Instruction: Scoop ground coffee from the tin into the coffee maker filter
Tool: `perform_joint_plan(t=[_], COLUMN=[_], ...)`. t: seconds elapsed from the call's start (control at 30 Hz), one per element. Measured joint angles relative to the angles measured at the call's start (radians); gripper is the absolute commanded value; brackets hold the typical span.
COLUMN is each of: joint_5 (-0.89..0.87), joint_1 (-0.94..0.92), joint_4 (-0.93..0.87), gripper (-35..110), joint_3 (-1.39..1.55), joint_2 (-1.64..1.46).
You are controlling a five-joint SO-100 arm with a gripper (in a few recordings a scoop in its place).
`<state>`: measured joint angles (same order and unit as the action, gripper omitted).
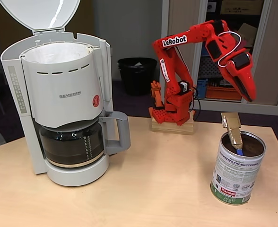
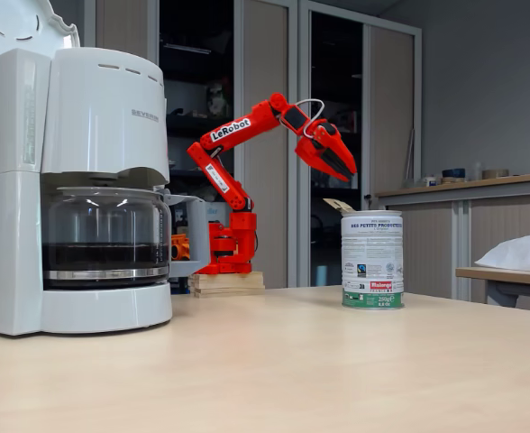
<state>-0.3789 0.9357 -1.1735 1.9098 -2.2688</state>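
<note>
I'm seeing the gripper hanging above the tin, can't tell if it's gripping. Scoop is standing in the ground coffee just below it. Coffee maker filter is sitting well left.

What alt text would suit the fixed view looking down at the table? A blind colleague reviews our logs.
A red robot arm's gripper hangs above an open coffee tin with a scoop standing in it. Left on the wooden table stands a white coffee maker, lid up, paper filter in place.
</note>
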Motion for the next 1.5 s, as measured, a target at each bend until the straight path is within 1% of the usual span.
perform_joint_plan(t=[0.1, 0.3, 0.53, 0.73, 1.0, 1.3, 1.5], joint_5=[-0.028, -0.095, -0.169, -0.169, -0.124, -0.104, -0.135], joint_1=[-0.009, -0.008, -0.003, -0.012, -0.066, -0.066, -0.052], joint_4=[0.089, 0.186, 0.219, 0.252, 0.256, 0.189, 0.149], gripper=[0, 0, 0, 0, 0, 0, 0], joint_3=[0.043, 0.081, 0.094, 0.179, 0.304, 0.281, 0.253], joint_2=[0.046, 0.13, 0.193, 0.19, 0.123, 0.1, 0.103])
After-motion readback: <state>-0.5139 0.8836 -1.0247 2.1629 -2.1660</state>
